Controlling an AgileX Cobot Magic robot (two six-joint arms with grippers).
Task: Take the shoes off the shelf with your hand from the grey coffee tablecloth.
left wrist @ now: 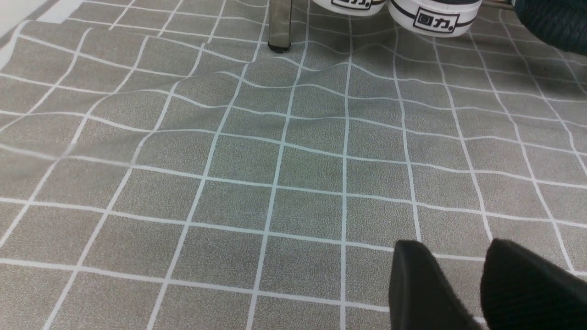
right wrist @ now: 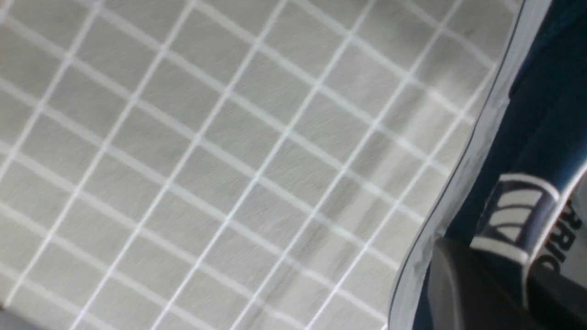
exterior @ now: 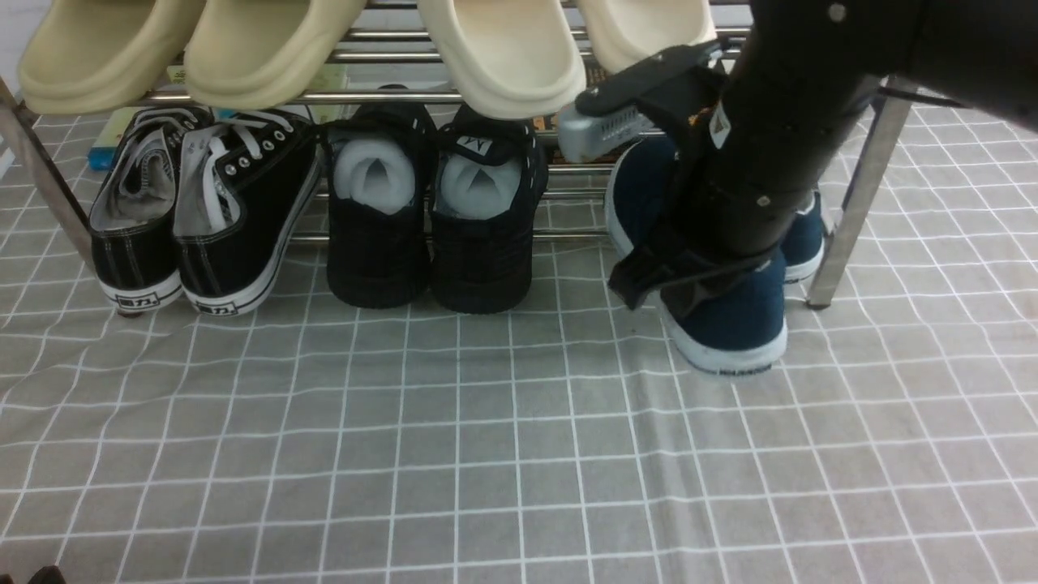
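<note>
The shoes are navy slip-ons with white soles at the right end of the shelf (exterior: 389, 96). One shoe (exterior: 730, 324) is drawn forward, its heel in the air above the grey tablecloth (exterior: 486, 454). The other (exterior: 803, 235) sits further back, mostly hidden by my right arm. My right gripper (exterior: 681, 292) is shut on the forward shoe's heel. In the right wrist view the gripper (right wrist: 504, 270) has one finger outside the heel and one on the printed insole of the shoe (right wrist: 541, 114). My left gripper (left wrist: 451, 245) is open and empty above the cloth (left wrist: 229, 160).
Black lace-up sneakers (exterior: 203, 219) and all-black mesh shoes (exterior: 430, 219) stand on the lower tier. Beige slippers (exterior: 268, 40) lie on the upper tier. Shelf legs stand at the right (exterior: 859, 186) and the left (left wrist: 279, 25). The cloth is creased at the left.
</note>
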